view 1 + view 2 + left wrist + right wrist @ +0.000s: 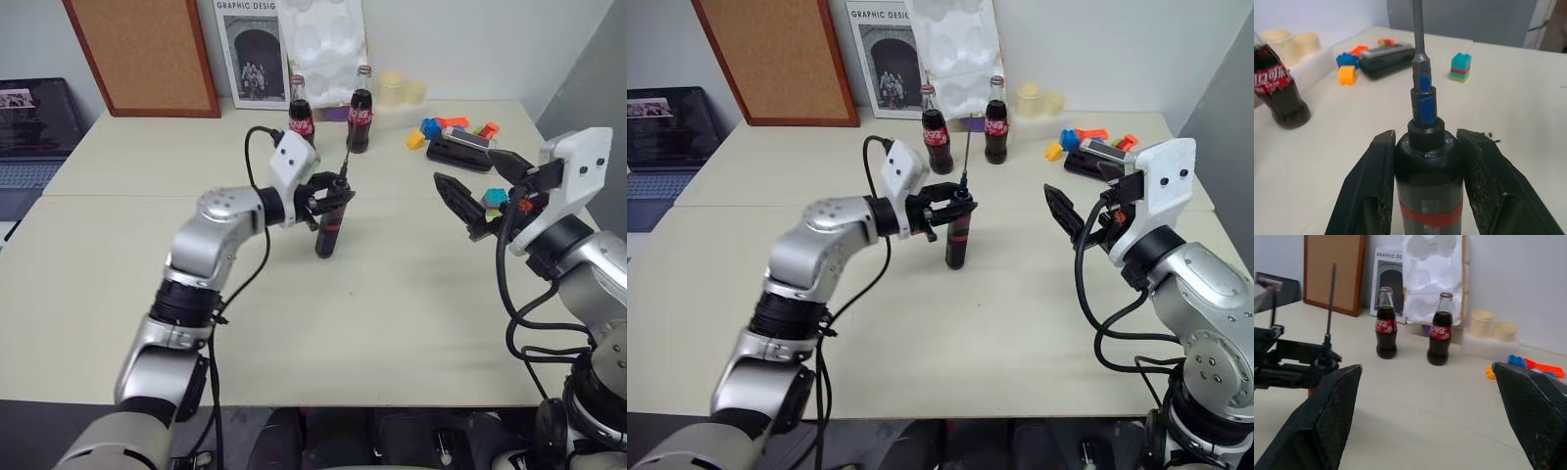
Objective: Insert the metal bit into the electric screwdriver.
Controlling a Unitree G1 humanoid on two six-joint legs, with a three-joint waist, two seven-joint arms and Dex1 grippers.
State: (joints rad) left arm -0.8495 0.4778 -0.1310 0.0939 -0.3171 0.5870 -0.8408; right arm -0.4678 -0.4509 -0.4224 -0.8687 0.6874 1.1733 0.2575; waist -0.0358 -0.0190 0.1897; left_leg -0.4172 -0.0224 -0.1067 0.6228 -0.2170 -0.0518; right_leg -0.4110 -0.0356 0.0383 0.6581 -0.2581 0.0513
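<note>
My left gripper is shut on the electric screwdriver, a black pen-shaped tool with a red band. It holds the tool upright near the middle of the table, narrow end up. The metal bit, a thin grey rod, stands straight up out of that tip. In the left wrist view the bit sits in the collar above the tool body, which is clamped between both fingers. My right gripper is open with nothing in it, well off to the right of the tool; its wrist view shows the bit standing at a distance.
Two cola bottles stand behind the screwdriver. At the back right lie toy blocks, a black case and pale cups. A colourful block sits by the right gripper. A laptop is far left.
</note>
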